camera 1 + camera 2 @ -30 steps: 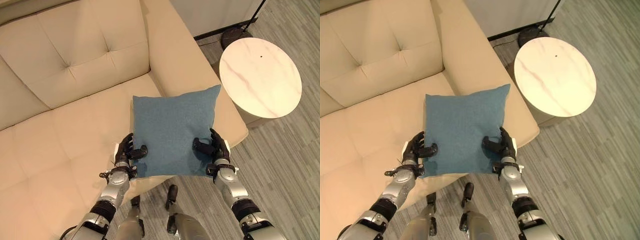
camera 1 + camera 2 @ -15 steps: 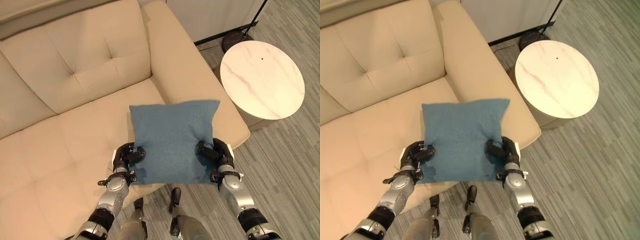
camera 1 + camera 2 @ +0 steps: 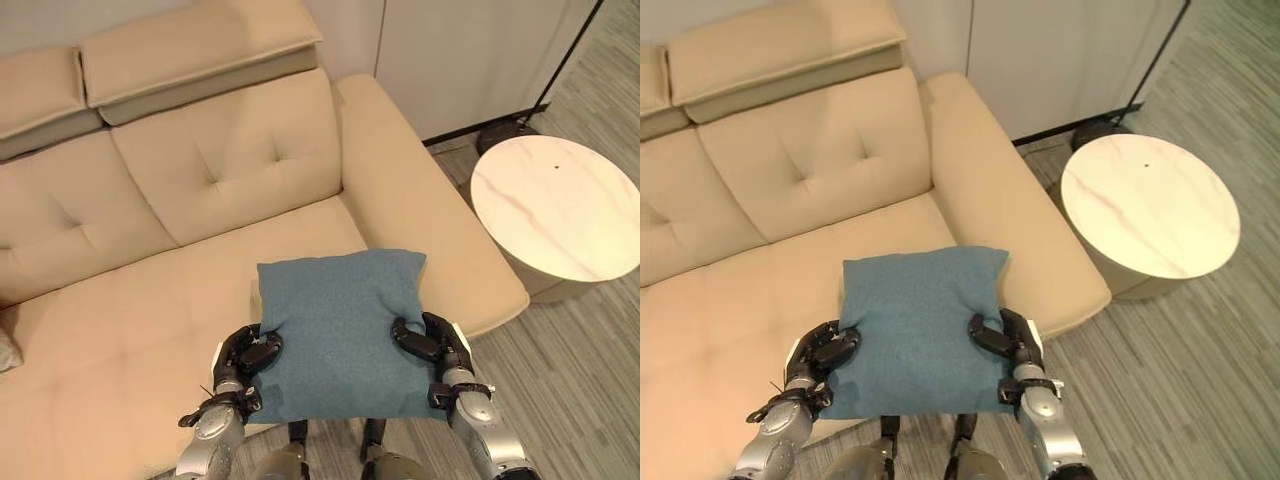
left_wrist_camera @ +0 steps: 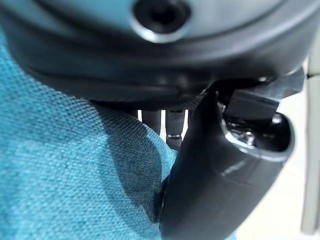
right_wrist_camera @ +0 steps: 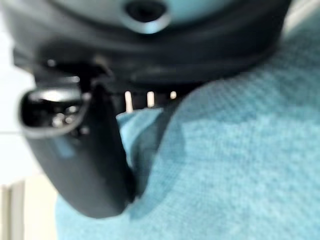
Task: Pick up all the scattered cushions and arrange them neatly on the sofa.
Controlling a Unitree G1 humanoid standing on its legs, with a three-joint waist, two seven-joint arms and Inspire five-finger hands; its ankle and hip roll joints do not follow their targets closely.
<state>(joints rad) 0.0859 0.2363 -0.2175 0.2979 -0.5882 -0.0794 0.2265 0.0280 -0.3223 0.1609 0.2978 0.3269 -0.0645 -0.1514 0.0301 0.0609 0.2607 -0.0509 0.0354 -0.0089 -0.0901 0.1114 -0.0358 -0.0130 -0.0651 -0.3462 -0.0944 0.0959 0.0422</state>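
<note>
No text, label, number or sign can be read anywhere: no readable marking stands on any surface in the head views or the wrist views.

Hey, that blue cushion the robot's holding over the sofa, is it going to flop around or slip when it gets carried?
The blue cushion probably stays fairly flat; it spans between the left hand and right hand with little visible sag. It looks soft: the fabric dimples where the thumbs press in. The woven cover seen in the wrist views likely grips well, so slipping seems unlikely.
</note>
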